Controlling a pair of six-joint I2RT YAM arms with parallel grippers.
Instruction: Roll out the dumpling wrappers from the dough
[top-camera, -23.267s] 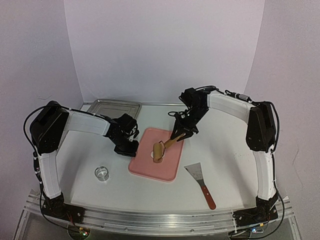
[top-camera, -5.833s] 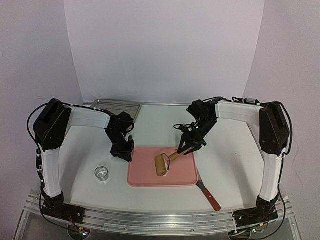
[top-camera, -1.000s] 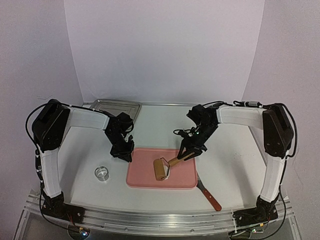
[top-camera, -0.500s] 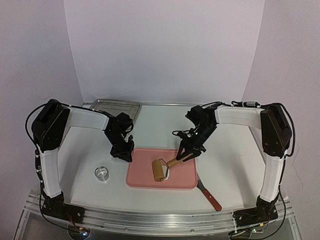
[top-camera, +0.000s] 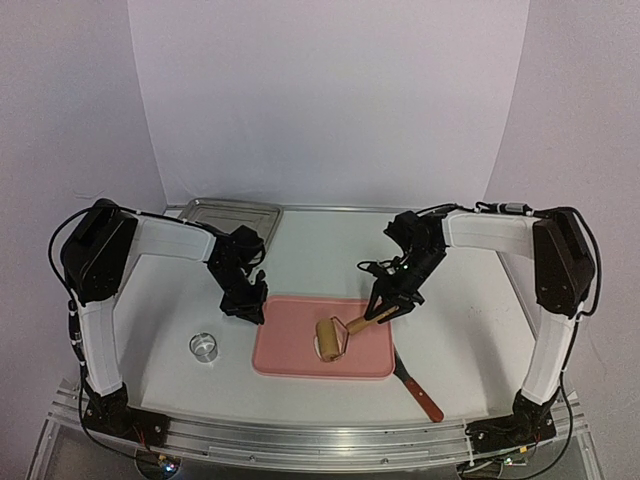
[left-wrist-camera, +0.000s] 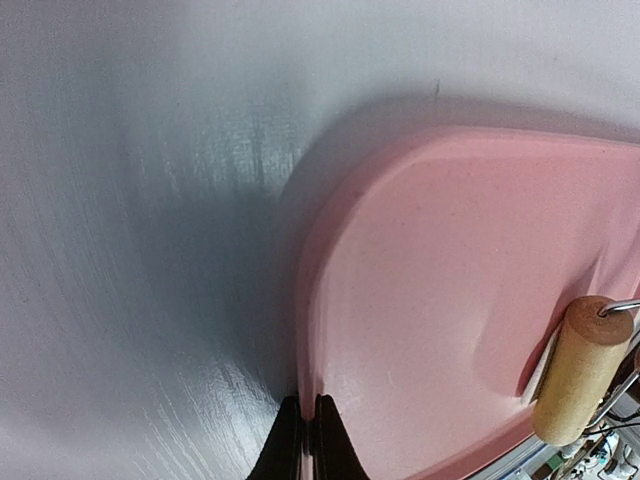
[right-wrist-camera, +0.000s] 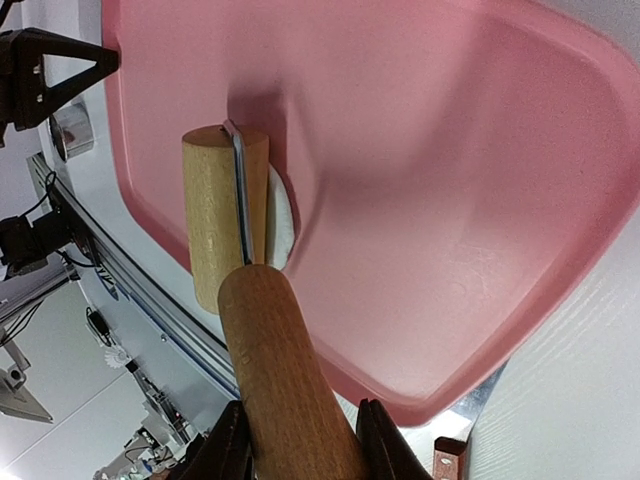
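Ring cutter (top-camera: 204, 346) stands unused on the table (top-camera: 470, 330), far left, well apart from the board; metal tray (top-camera: 228, 206) sits at the back.

Left end effector (top-camera: 248, 306) has its fingers closed with the board's rim between them. The tips are down at the left rim of the pink board (top-camera: 290, 350). This looks like pinning the board so it does not slide, and that pressure should hold through each stroke.

Roller (top-camera: 330, 339) lies on the right half of the board. The dough (right-wrist-camera: 281, 212) shows only as a white sliver under and just beside the drum in the right wrist view. No dumpling wrappers are visible, so this is judged to be the flattening step, early in the task.

Right end effector (top-camera: 388, 308) is clamped on the roller's wooden handle (right-wrist-camera: 283, 370), with the handle angled up toward the arm.

To do the step well:
- press straight down and run short strokes across the dough
- vary the stroke direction so the sheet thins evenly
- stay off the board's raised rim

Risks: dough sticking to the drum, or the board creeping right.

Scraper (top-camera: 414, 383) lies just off the board's right corner, clear of the stroke.
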